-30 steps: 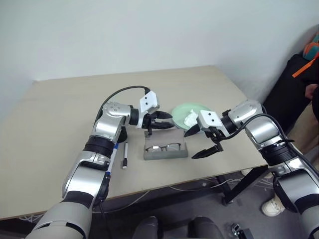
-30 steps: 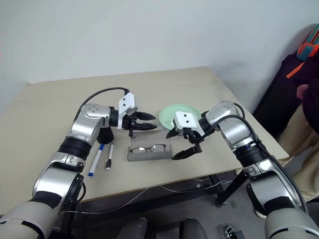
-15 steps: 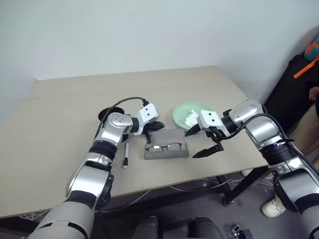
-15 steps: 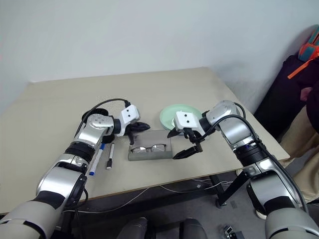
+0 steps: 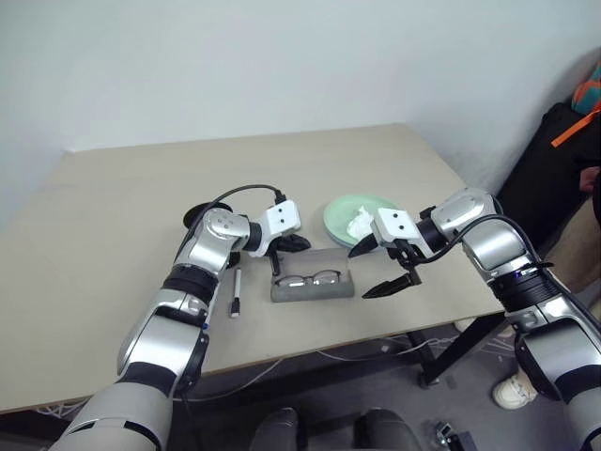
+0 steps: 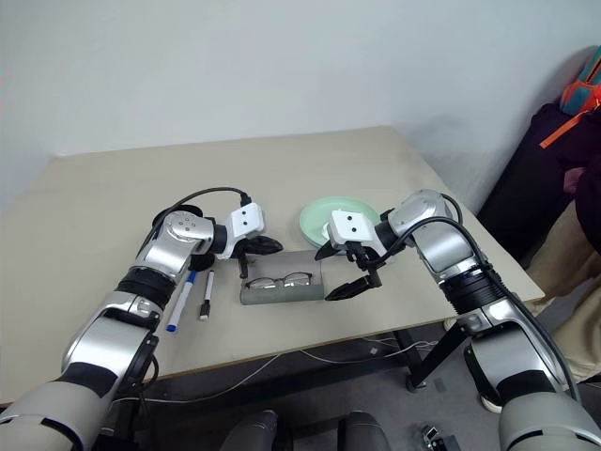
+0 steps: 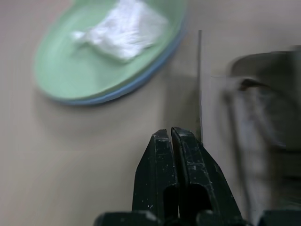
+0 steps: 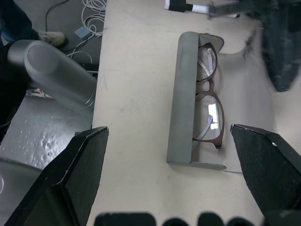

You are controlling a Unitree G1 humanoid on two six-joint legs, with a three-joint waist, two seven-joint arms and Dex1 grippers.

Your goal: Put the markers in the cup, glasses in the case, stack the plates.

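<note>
The glasses (image 5: 308, 279) lie inside the open grey case (image 5: 314, 292) near the table's front edge; the right wrist view shows the glasses (image 8: 209, 101) and the case (image 8: 181, 99) from above. My left gripper (image 5: 292, 244) is shut, low over the table at the case's far left corner, its fingertips (image 7: 170, 136) pressed together. My right gripper (image 5: 374, 270) stands open just off the case's right end. The pale green plate (image 7: 70, 61) rests on the blue plate (image 7: 141, 81). Two markers (image 6: 180, 303) (image 6: 206, 296) lie left of the case. The black cup (image 5: 195, 216) is partly hidden behind my left arm.
A crumpled white tissue (image 5: 360, 224) lies on the green plate. A person in dark clothing (image 5: 563, 160) stands at the table's right side. Cables hang under the table's front edge (image 5: 282, 362). The far half of the table (image 5: 235, 160) is bare.
My left gripper has sunk toward the table beside the case's far left corner and its fingers have closed. The right arm has stayed still.
</note>
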